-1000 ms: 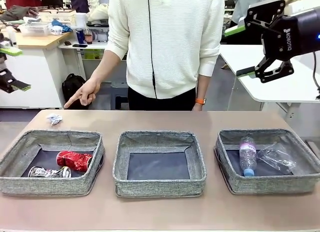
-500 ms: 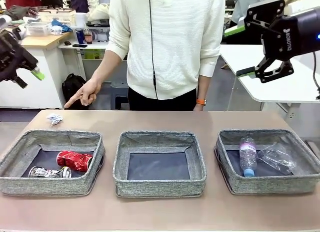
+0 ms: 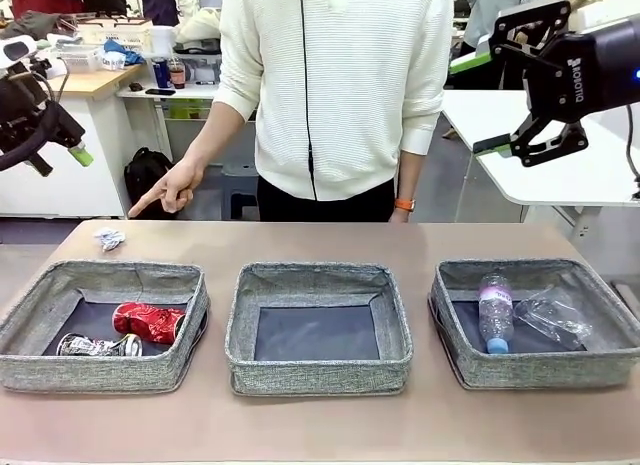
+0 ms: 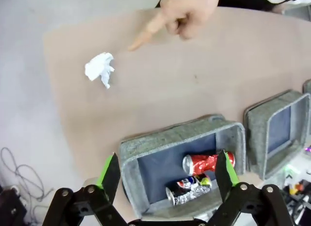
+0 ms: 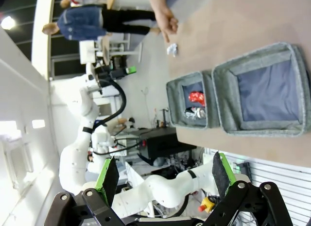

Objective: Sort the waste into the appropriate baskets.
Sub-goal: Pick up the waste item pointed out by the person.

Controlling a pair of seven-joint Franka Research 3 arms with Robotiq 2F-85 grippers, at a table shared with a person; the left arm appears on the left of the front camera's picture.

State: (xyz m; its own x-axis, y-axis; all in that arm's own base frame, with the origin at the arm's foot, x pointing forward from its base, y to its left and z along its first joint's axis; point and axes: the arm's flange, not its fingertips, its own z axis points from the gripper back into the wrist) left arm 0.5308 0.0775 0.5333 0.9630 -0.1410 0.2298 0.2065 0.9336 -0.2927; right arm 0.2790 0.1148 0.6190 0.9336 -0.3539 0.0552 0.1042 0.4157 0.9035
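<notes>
From the front, the left basket (image 3: 100,325) holds a red can (image 3: 148,321) and a dark can (image 3: 97,345). The middle basket (image 3: 318,327) shows bare bottom. The right basket (image 3: 537,322) holds a bottle (image 3: 494,312) and plastic film (image 3: 553,315). A paper wad (image 3: 108,238) lies on the table (image 3: 320,425) near its far left corner, below the person's pointing hand (image 3: 166,190). Bare tabletop runs before the baskets. The right gripper (image 3: 535,75) hangs high, jaws wide, empty.

In the left wrist view, the left gripper (image 4: 167,173) is spread open, empty, above the left basket; the wad sits apart on open tabletop.

In the right wrist view, the fingers stand apart.
</notes>
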